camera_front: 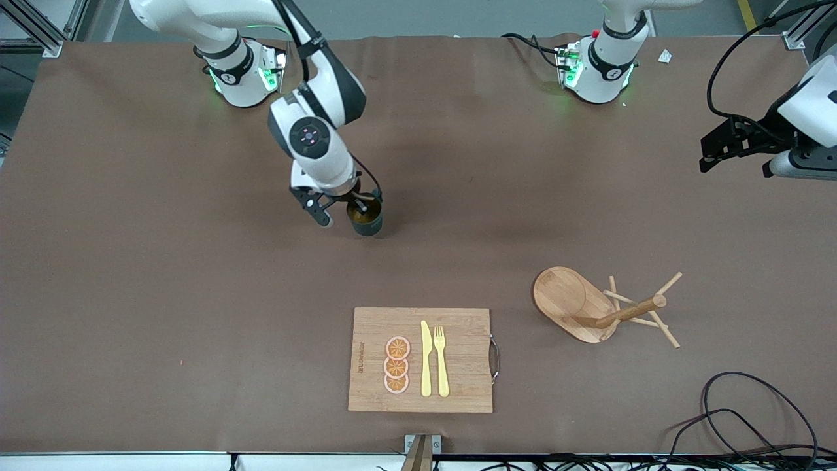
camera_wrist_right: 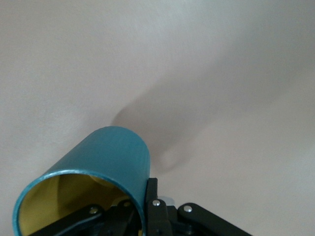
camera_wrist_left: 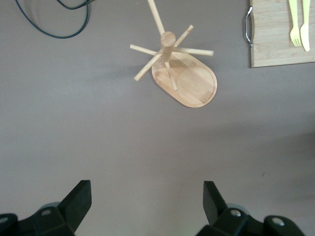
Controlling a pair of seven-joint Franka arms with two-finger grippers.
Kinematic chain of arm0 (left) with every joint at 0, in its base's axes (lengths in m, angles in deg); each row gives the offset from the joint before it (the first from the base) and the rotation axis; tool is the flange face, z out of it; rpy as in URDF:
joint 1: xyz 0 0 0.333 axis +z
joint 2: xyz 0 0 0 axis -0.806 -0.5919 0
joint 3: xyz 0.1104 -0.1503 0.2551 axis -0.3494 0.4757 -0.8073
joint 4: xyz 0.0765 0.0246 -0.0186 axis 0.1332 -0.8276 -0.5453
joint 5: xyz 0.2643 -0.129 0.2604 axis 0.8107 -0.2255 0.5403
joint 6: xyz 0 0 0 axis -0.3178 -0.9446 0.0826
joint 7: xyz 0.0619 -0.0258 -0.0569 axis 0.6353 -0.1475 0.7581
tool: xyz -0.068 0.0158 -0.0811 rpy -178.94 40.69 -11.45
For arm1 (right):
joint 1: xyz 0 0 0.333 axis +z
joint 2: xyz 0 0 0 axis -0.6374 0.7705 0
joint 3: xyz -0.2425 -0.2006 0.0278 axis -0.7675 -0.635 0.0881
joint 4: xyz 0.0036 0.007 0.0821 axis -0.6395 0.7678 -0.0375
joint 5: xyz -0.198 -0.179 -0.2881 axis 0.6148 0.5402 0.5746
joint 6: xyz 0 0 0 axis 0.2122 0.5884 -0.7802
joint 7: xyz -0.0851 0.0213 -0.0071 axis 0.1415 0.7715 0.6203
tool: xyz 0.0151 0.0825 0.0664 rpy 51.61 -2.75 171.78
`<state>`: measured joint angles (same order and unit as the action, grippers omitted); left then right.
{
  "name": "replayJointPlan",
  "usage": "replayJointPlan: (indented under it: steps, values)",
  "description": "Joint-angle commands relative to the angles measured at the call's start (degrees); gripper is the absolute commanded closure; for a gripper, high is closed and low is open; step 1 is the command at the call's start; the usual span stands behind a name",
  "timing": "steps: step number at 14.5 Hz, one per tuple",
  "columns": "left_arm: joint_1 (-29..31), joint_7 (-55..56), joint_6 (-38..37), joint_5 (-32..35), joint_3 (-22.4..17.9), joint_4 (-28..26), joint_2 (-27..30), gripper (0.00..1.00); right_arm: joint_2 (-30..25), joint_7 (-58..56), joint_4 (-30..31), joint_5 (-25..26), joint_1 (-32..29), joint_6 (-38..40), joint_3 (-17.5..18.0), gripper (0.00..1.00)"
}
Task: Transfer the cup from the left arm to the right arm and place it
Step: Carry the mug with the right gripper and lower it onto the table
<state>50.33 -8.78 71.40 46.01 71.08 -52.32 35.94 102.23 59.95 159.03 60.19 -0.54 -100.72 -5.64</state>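
Observation:
The cup [camera_front: 366, 220] is a dark teal mug with a mustard inside, at the middle of the table, upright, at or just above the cloth. My right gripper [camera_front: 354, 207] is shut on the cup's rim, one finger inside and one outside. In the right wrist view the cup [camera_wrist_right: 106, 157] fills the lower part and the outer finger [camera_wrist_right: 152, 194] presses its wall. My left gripper [camera_front: 719, 154] waits raised over the left arm's end of the table. It is open and empty in the left wrist view [camera_wrist_left: 146, 201].
A bamboo cutting board [camera_front: 464, 386] with a yellow knife, a fork and orange slices lies near the front camera. A wooden mug tree [camera_front: 588, 307] stands beside it toward the left arm's end. Black cables [camera_front: 752, 405] lie at the front corner.

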Motion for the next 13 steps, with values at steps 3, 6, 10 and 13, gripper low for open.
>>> replayJointPlan:
  steps: [3, 6, 10, 13]
  values:
    - [-0.1, -1.4, 1.8, 0.6, 0.4, -0.1, 0.4, 0.0, -5.2, -25.8, 4.7, 0.6, -7.5, 2.7, 0.8, 1.0]
    - [0.1, -1.7, 1.4, 0.5, 0.4, -0.3, 0.4, 0.0, -7.2, -46.2, 7.2, 0.6, -13.4, 2.4, 0.8, 1.0]
    - [0.1, -1.7, 1.4, 0.5, 0.4, -0.2, 0.2, 0.0, -11.0, -72.5, 10.8, 0.6, -22.6, 2.6, 0.8, 1.0]
    - [0.2, -1.7, 1.6, 0.5, 0.4, -0.2, 0.1, 0.0, -11.5, -93.2, 11.6, 1.7, -30.3, 2.3, 0.7, 1.0]
